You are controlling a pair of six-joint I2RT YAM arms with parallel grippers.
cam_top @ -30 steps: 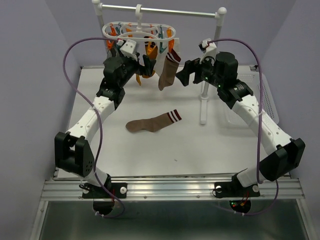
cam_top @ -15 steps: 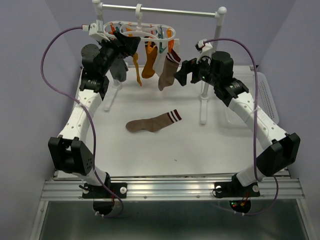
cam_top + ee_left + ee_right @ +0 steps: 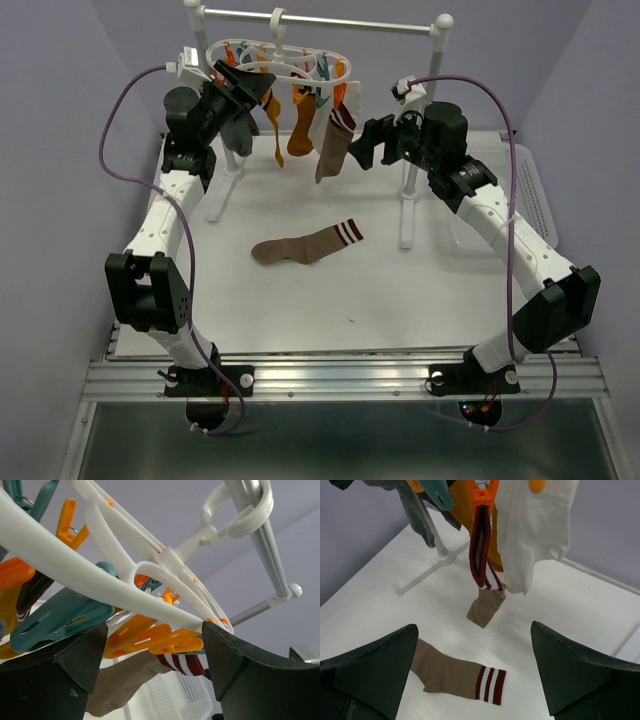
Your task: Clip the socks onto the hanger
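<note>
The white oval hanger [image 3: 283,62] hangs from the rail with grey, mustard, orange, white and brown striped socks clipped to it. A second brown striped sock [image 3: 305,245] lies flat mid-table. My left gripper [image 3: 252,92] is open at the hanger's left end; in the left wrist view [image 3: 154,630] the white ring [image 3: 100,575] runs just above its fingers and meets the right fingertip. My right gripper [image 3: 362,148] is open and empty, just right of the hanging brown sock [image 3: 332,150]. The right wrist view shows that sock [image 3: 485,605] in an orange clip [image 3: 482,497], above the loose sock [image 3: 455,677].
The metal rail [image 3: 330,22] stands on two white posts; the right post [image 3: 408,200] rises beside my right arm. A white perforated basket [image 3: 530,190] sits at the table's right edge. Orange and teal clips [image 3: 60,617] crowd my left fingers.
My left arm has swung from under the hanger's middle up to its left end. The hanger and its socks have shifted slightly. My right gripper has stayed just right of the hanging brown sock.
</note>
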